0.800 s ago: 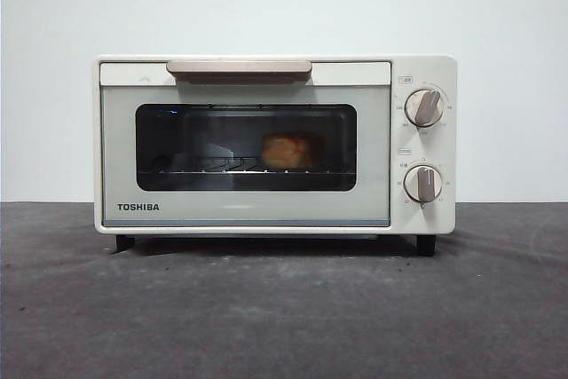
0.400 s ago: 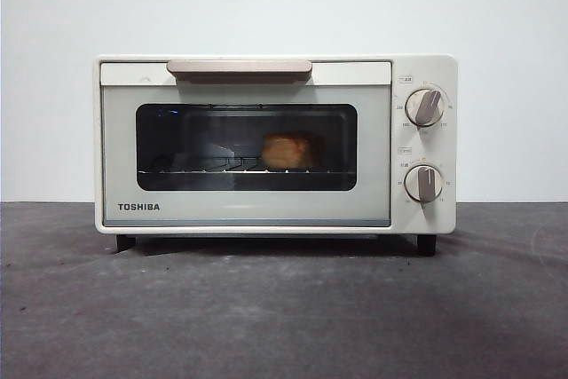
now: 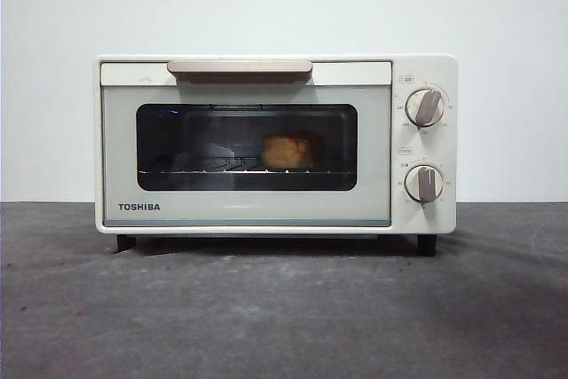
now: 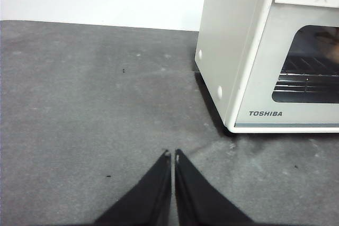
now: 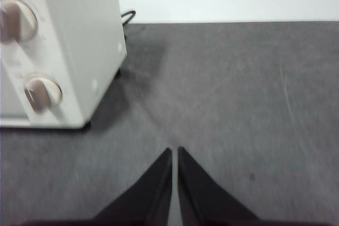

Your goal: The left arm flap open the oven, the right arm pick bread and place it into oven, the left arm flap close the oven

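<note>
The bread [image 3: 286, 152] sits on the rack inside the shut oven [image 3: 275, 144]. The left gripper [image 4: 173, 155] and right gripper [image 5: 175, 152] hang over the table [image 3: 284, 308], jaws pressed together and empty, well apart from the oven.

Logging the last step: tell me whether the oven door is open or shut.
Shut. The door stands upright, flush with the oven front, handle at the top; the bread shows through the window.

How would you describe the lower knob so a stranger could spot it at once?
Find the cream TOSHIBA toaster oven on the dark table, then its control panel to the right of the glass door. Two beige knobs sit stacked there; the lower knob points straight up, whereas the upper knob leans to the right.
</note>
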Tool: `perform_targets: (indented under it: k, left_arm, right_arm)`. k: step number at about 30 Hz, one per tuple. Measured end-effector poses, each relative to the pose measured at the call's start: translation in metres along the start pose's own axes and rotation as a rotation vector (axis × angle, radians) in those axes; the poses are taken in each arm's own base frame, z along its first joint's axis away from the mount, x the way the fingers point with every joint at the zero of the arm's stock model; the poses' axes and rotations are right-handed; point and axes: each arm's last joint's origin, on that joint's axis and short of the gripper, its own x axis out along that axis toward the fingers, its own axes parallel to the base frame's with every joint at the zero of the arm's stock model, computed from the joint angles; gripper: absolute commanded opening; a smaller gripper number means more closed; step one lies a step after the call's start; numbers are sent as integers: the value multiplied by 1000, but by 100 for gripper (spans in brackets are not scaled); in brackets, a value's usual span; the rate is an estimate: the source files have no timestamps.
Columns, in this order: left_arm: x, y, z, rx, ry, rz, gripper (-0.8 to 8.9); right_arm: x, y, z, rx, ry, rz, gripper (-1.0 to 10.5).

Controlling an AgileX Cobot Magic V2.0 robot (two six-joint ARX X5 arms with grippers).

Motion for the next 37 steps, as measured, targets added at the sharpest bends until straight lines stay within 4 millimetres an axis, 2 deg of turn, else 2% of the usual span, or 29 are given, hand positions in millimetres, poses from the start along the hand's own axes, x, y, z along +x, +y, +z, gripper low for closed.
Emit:
perform_targets:
  k: [37]
  left_arm:
    - [0, 0, 0, 0, 0, 0, 20]
  right_arm:
    - [-1, -2, 2, 0, -23, -16, 15]
